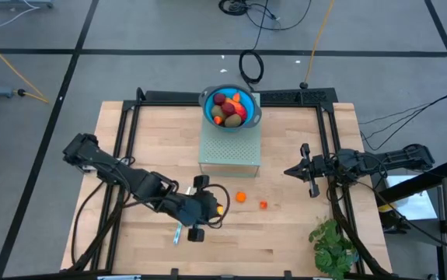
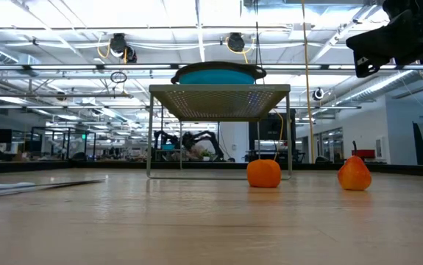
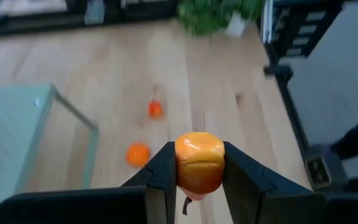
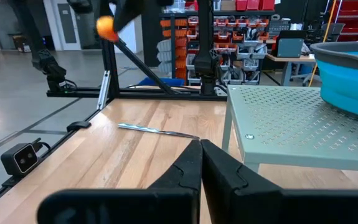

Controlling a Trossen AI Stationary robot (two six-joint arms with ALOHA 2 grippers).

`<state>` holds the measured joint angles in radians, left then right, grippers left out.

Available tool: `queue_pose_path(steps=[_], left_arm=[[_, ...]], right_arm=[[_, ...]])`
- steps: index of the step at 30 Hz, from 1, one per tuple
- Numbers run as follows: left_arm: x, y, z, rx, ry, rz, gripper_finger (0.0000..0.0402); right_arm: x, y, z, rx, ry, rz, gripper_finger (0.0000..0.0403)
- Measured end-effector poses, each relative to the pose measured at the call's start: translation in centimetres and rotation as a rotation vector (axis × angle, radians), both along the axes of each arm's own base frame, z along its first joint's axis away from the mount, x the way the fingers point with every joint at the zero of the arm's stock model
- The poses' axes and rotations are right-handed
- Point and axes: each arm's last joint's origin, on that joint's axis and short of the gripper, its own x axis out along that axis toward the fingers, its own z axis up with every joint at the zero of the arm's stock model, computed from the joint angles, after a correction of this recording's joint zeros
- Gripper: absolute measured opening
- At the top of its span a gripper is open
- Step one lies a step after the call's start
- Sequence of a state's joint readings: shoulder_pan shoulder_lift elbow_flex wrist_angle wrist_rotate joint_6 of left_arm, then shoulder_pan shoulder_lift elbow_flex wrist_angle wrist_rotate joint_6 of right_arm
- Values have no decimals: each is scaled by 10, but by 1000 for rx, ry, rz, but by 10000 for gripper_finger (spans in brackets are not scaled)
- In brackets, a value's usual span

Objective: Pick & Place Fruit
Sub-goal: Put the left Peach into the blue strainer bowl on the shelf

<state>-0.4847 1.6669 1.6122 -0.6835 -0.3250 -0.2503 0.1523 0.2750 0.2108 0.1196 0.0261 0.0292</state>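
Observation:
My left gripper [image 1: 214, 208] hovers over the near middle of the table, shut on an orange-yellow fruit [image 3: 198, 163]. That fruit also shows in the right wrist view, orange fruit [image 4: 106, 26], high above the wood. A small orange ball [image 1: 241, 197] and a small red-orange piece [image 1: 263, 204] lie on the table just right of it. Several more fruits [image 1: 231, 107] fill a blue bowl [image 1: 207, 99] standing on a pale green perforated stand [image 1: 229, 148]. My right gripper [image 1: 306, 171] waits shut near the table's right edge. My left gripper pinches the orange-yellow fruit by its two sides [image 3: 182, 168], one finger [image 3: 161, 177] on each. The fingers point toward the table's right, slanting down. The fruit is lifted clear of the table, and its rounded top stands out past the fingertips.
A slim silver knife [image 1: 176, 233] lies on the wood near the left gripper, toward the near edge. A green leafy plant [image 1: 333, 245] sits at the near right corner. Black rails [image 1: 328, 132] frame the table. Bare wood [image 1: 285, 241] lies right of the two small pieces.

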Motion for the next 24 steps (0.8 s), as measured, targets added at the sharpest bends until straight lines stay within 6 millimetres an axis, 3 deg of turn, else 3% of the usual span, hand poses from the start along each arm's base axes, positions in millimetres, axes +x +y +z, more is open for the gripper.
queue_pose_path(steps=[8,18,24], left_arm=[[9,-5,16,-5,-175,-55,93],[11,-5,18,3,-203,-58,93],[9,0,16,296,-196,-57,93]], right_arm=[[0,0,0,0,3,0,0],[0,0,0,0,3,0,0],[0,0,0,-1,4,0,0]])
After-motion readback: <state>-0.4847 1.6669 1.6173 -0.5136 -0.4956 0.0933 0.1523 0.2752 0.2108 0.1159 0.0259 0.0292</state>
